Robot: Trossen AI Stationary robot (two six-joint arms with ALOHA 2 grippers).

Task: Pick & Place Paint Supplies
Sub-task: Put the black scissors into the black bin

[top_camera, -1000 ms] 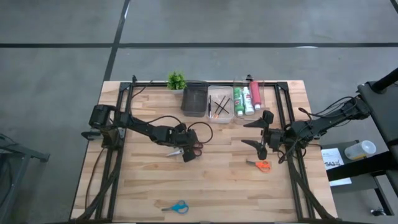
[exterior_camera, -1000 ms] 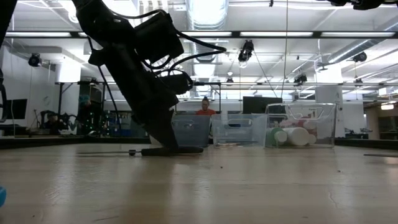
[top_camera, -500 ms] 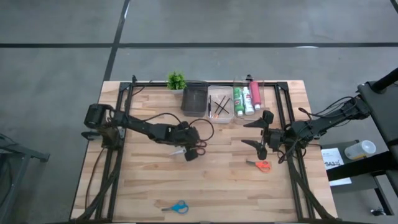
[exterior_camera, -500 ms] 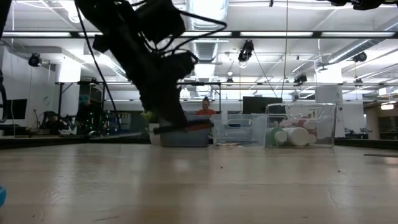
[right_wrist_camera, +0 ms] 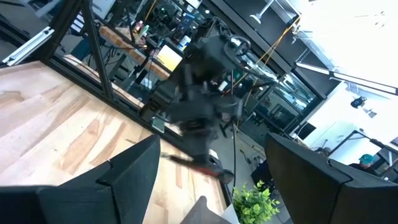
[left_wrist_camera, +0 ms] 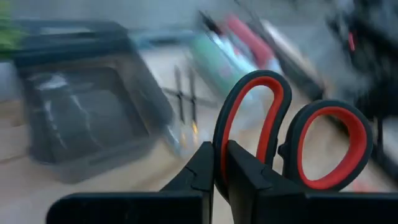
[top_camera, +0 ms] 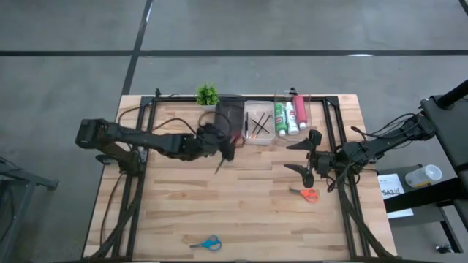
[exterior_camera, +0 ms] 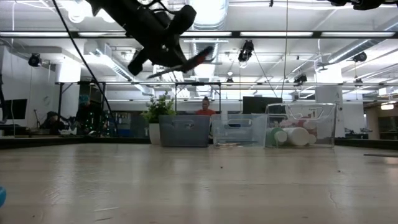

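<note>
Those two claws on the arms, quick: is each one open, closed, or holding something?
Left gripper: closed on the red-handled scissors, lifted above the table.
Right gripper: open, holding nothing.

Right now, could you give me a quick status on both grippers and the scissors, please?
Left gripper shut on red-handled scissors, lifted beside the dark bin. Right gripper open, waiting above the orange-handled scissors. Nothing in the way.

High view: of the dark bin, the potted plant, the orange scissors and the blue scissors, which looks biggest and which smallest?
1. Dark bin, clearly the largest.
2. Potted plant.
3. Blue scissors.
4. Orange scissors, the smallest.
</note>
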